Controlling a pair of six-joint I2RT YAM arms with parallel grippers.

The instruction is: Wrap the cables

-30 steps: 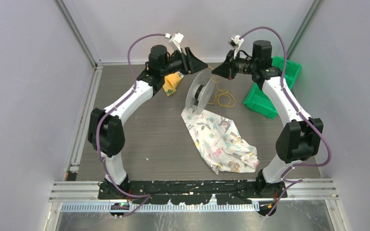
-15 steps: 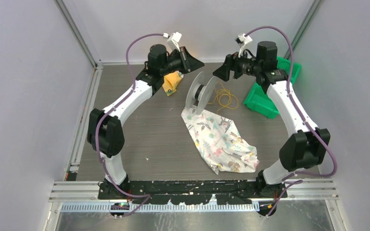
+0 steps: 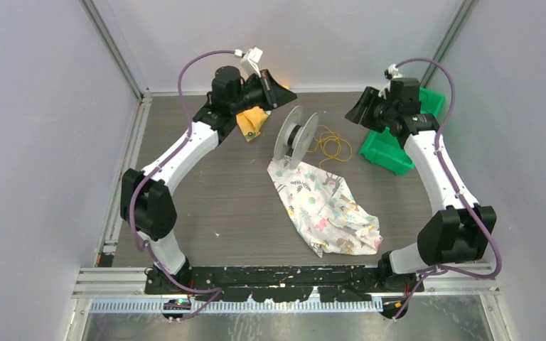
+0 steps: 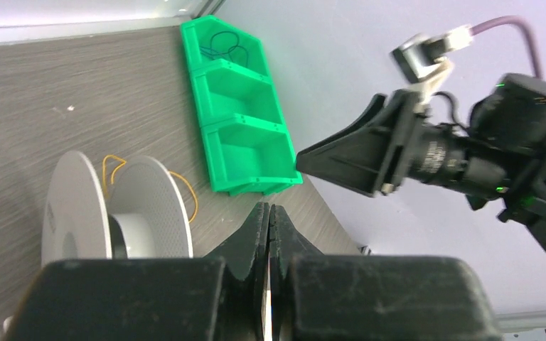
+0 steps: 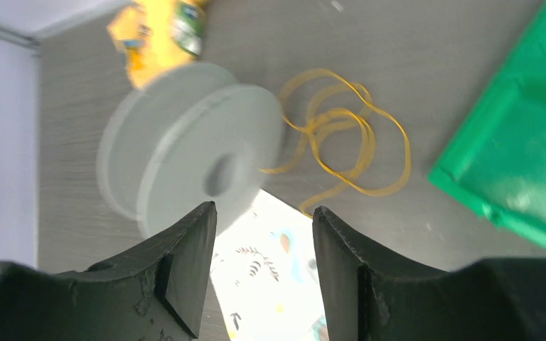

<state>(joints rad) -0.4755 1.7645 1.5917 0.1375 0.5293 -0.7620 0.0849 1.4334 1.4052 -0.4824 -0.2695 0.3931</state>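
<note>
A clear-rimmed spool [image 3: 297, 136] stands on edge near the middle back of the table. The cables [image 3: 330, 144], a thin yellow cord, lie in loose loops just right of it, one strand running to the spool's hub [image 5: 222, 174]. My left gripper [image 3: 288, 91] hangs shut and empty above and left of the spool; its tips [image 4: 269, 207] meet. My right gripper [image 3: 352, 114] hovers open and empty to the right, over the cord's far side. Between its fingers [image 5: 264, 209] I see patterned cloth, with the cables [image 5: 348, 142] beyond them.
A three-part green bin [image 3: 398, 135] sits at the back right, under the right wrist. A patterned cloth [image 3: 327, 209] spreads from the spool toward the front. A yellow packet [image 3: 254, 121] lies under the left wrist at the back.
The right gripper has opened and pulled back to the right, away from the spool toward the green bin. The left gripper has shut and drawn slightly left. The cord loops lie looser.
</note>
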